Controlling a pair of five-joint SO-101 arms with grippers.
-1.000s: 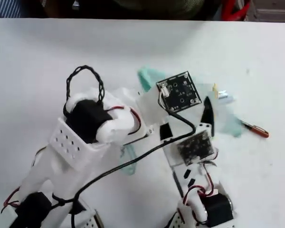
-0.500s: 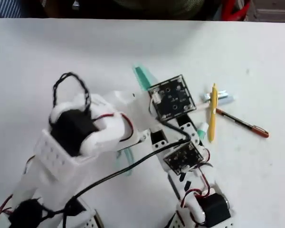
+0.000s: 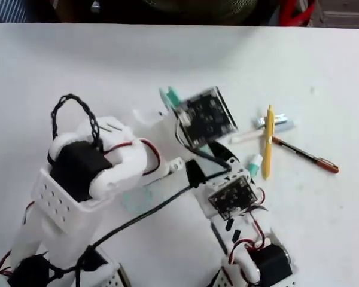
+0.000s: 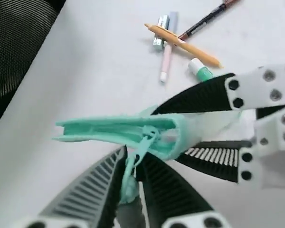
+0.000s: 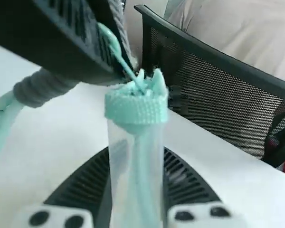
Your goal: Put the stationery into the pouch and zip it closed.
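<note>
The pouch (image 4: 115, 130), translucent with mint green trim, is held off the table between both grippers. My left gripper (image 4: 133, 164) is shut on the green zipper pull (image 4: 138, 151). My right gripper (image 4: 180, 135) is shut on the pouch's end, which shows up close as a green band (image 5: 136, 107) in the right wrist view. In the high view the pouch's green tip (image 3: 169, 95) pokes out beside the left wrist camera. The stationery lies on the table to the right: a yellow pen (image 3: 267, 141), a red-tipped pen (image 3: 305, 157), a pale pink pen (image 3: 245, 136) and a small teal-capped piece (image 3: 254, 164).
A small blue and silver item (image 3: 278, 122) lies by the pens. The left arm's white body (image 3: 90, 170) and black cable (image 3: 149, 212) cover the table's left front. The right arm (image 3: 232, 196) stands at the front centre. A mesh chair (image 5: 218, 95) is behind the table.
Both arms have shifted left with the pouch between them. The pouch has come off the stationery, so the pens that it covered a second ago now lie uncovered.
</note>
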